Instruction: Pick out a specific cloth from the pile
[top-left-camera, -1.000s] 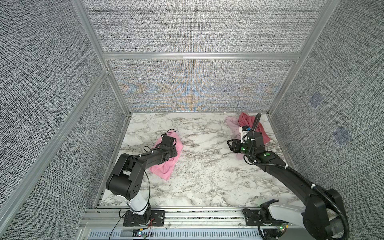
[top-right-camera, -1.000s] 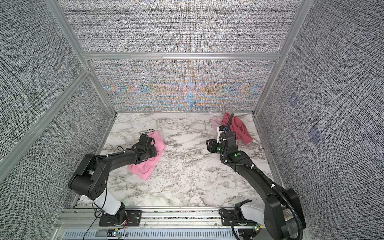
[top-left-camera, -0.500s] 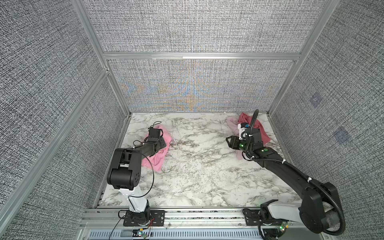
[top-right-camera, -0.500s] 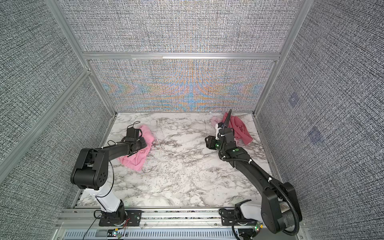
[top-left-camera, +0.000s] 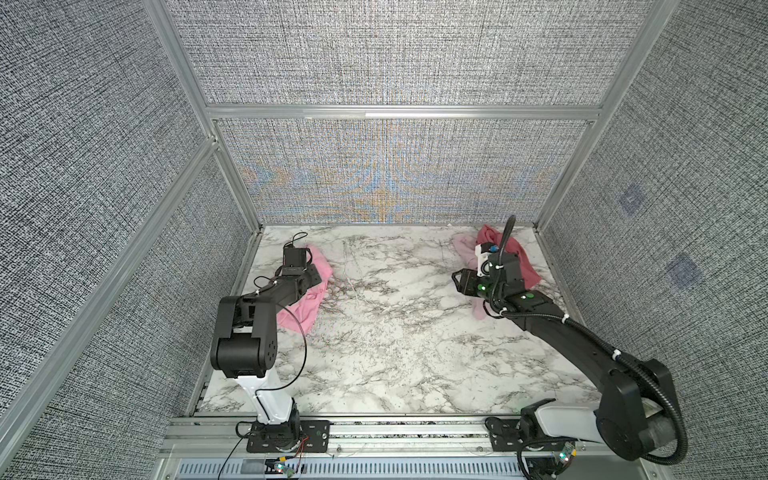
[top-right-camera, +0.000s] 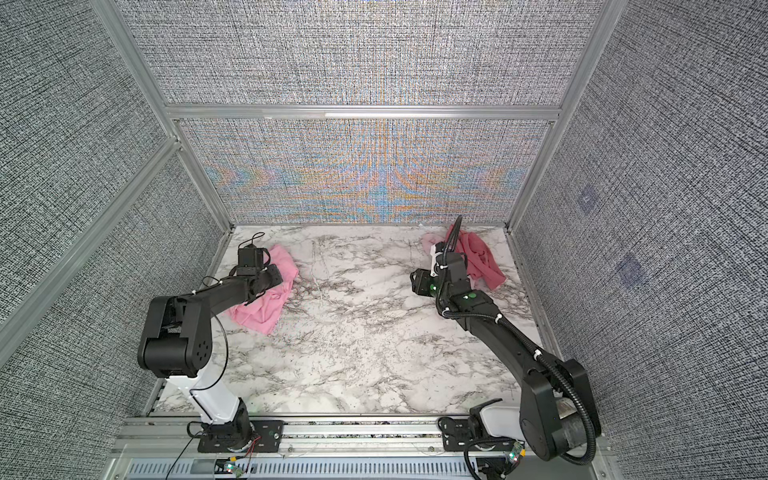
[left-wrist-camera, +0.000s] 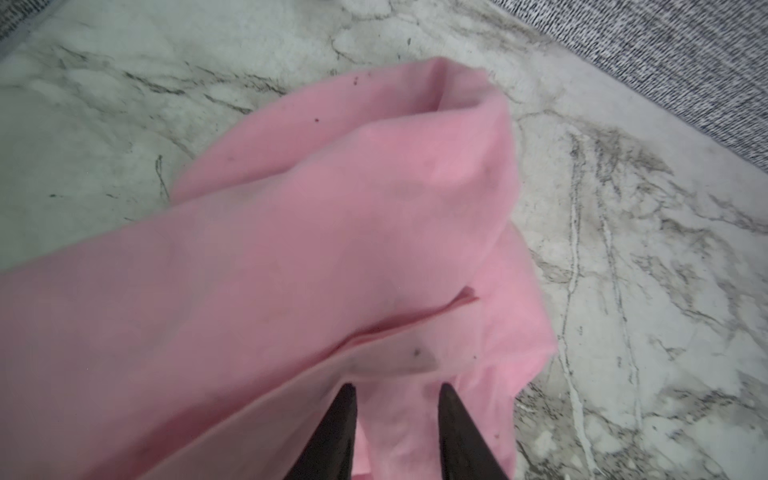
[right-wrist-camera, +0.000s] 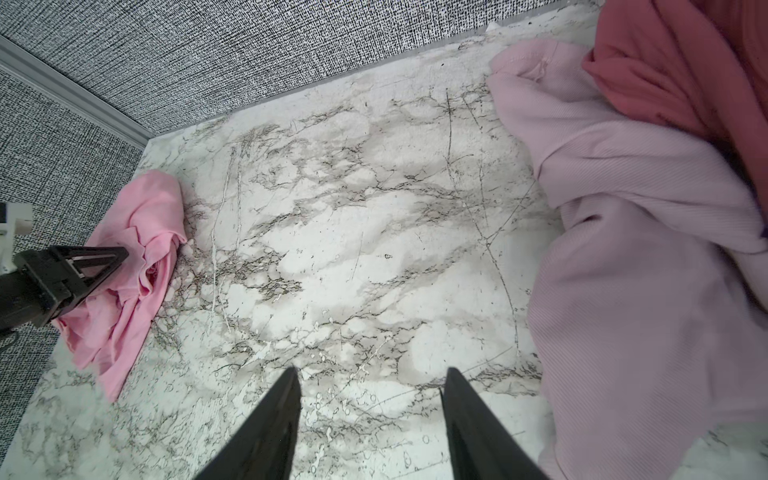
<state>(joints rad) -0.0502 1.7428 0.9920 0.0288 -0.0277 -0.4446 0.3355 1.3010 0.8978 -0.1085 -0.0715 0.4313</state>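
In both top views, the cloth (top-left-camera: 299, 316), bright pink, is seen lying crumpled on the marble-patterned table (top-left-camera: 395, 332) near its far left corner, well apart from the pile (top-left-camera: 524, 262), which is heaped in the far right corner; the left end effector (top-left-camera: 311, 277) is lowered onto the cloth (top-right-camera: 286, 259), while the right end effector (top-left-camera: 459, 281) is held over bare table just beside the pile (top-right-camera: 478, 257), pointed toward the middle.

In the left wrist view, the cloth (left-wrist-camera: 332, 228) is shown filling most of the frame, folded over itself on the table (left-wrist-camera: 623, 291); some of its fabric is seen between the two dark fingers of the left end effector (left-wrist-camera: 395, 388), which is open over the cloth.

In the right wrist view, the right end effector (right-wrist-camera: 370, 374) is seen released, its fingers spread with only bare table (right-wrist-camera: 374, 249) between them; the pile (right-wrist-camera: 602, 187) is shown to be made up of a pale dusty-pink cloth (right-wrist-camera: 623, 270) with a darker rose-red cloth (right-wrist-camera: 665, 75) lying partly over it; across the table, the cloth (right-wrist-camera: 137, 257) is pictured with the left end effector (right-wrist-camera: 83, 266) upon it.
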